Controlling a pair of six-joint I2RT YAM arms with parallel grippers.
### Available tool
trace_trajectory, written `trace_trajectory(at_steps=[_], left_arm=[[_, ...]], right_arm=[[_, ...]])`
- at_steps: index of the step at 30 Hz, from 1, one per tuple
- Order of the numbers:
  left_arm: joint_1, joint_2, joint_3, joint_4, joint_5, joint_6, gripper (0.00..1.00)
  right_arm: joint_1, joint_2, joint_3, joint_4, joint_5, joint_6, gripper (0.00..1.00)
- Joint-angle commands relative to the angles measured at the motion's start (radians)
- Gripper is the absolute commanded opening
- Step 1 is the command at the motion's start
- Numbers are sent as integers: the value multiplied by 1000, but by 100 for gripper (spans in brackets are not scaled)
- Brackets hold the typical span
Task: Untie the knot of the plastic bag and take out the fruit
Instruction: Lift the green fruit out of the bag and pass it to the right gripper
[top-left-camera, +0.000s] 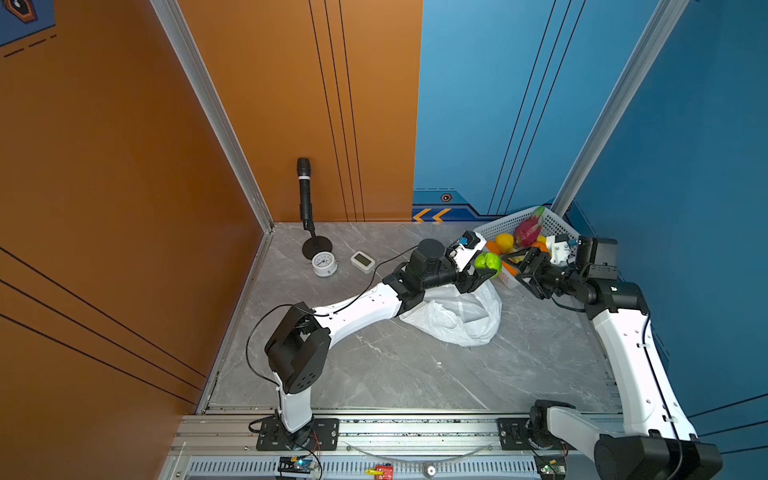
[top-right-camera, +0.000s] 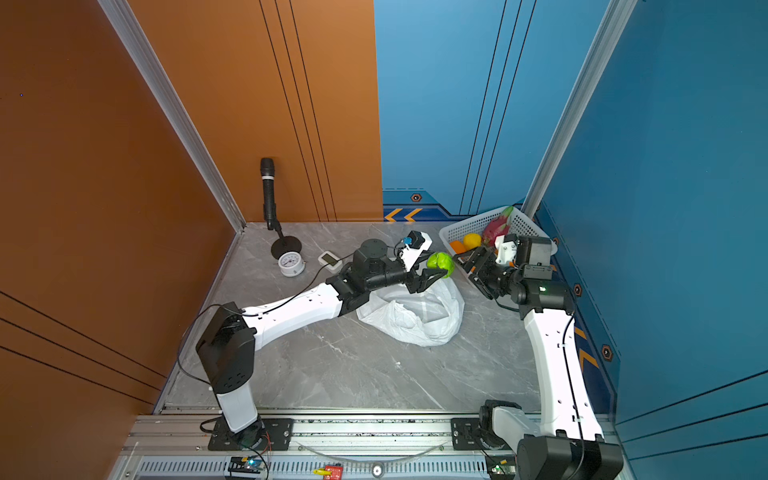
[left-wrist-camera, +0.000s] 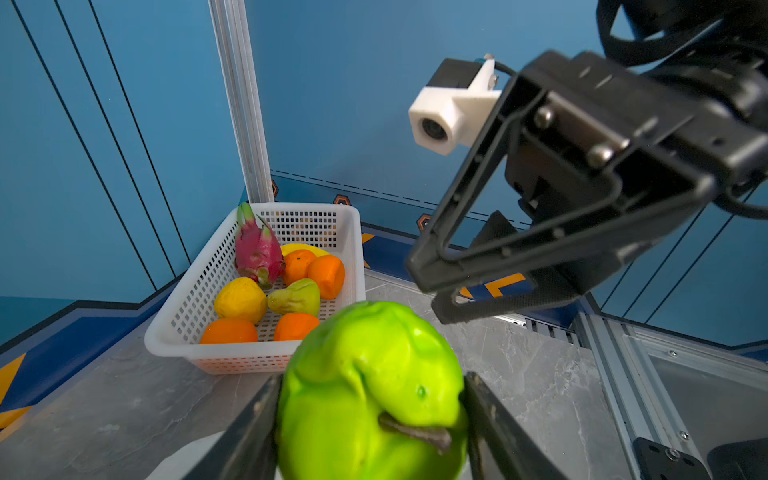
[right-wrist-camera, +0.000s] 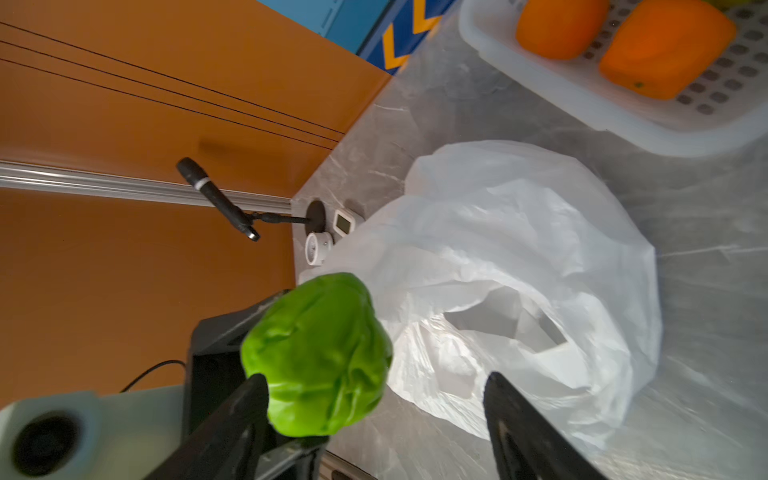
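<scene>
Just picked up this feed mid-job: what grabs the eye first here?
A bright green fruit, clamped in the left gripper and raised next to the slack white plastic bag. The right gripper stands open close beside it. Behind them, the white basket in the far right corner holds oranges, a dragon fruit and other fruit.

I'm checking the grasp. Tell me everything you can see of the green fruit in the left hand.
The green fruit is bright, glossy, lumpy and plastic-looking, with a brown stem. The left hand pinches it between both fingers, clear of the table, between the plastic bag and the basket. The open right hand is close beside it; contact is unclear.
</scene>
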Motion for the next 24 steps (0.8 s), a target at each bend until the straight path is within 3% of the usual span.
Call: trace_trajectory(at_steps=[1, 11, 24], left_arm=[[8, 3, 46, 19, 48, 29, 43], [12, 12, 78, 18, 61, 65, 43], [16, 21, 90, 7, 15, 89, 44]], right_arm=[[7, -15, 0, 180, -81, 91, 92], [93, 65, 10, 219, -81, 79, 93], [122, 139, 59, 199, -117, 48, 55]])
